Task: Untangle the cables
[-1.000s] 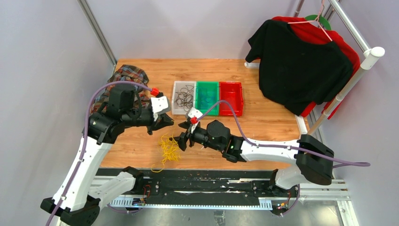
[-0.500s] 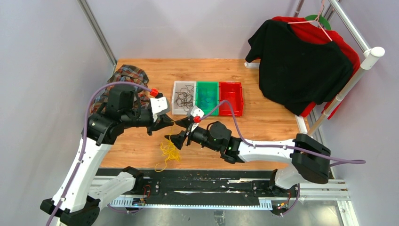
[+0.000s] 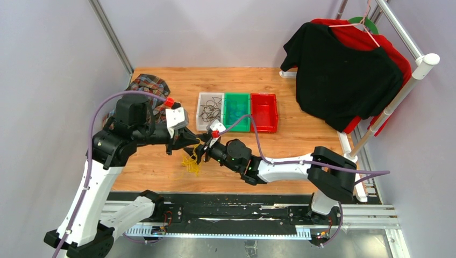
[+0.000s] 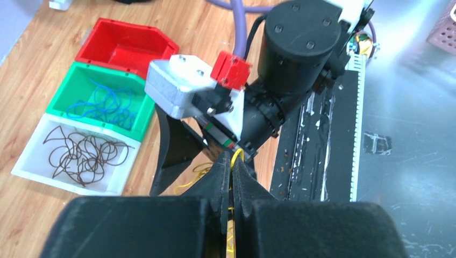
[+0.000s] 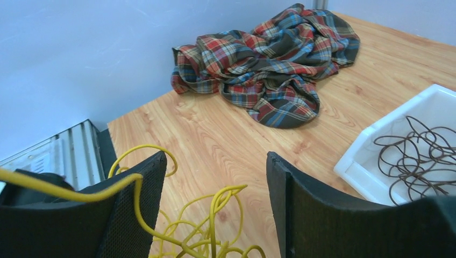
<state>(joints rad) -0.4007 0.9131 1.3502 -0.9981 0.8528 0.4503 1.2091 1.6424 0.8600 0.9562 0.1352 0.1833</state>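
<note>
Freeing one yellow cable (image 5: 54, 186) from yellow tangle (image 3: 191, 164), frame centre-left, w/ L pincer (image 4: 232, 164) clamped on it, R pincer (image 5: 215, 161) wide; next prob. R closing on tangle.

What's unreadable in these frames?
Thin yellow looped cables: top view, partly behind left gripper and right gripper; right wrist view, cut by bottom edge.
Blue cables in green plastic bin: top view, too small to count.
Dark brown cables, white plastic bin: right wrist view, cut by right edge.

L gripper (image 3: 198, 141), R gripper (image 3: 200, 153) nose-to-nose, yellow cable (image 4: 236, 156) between; bare tabletop (image 3: 145, 167) toward plaid cloth (image 3: 145, 86).
</note>
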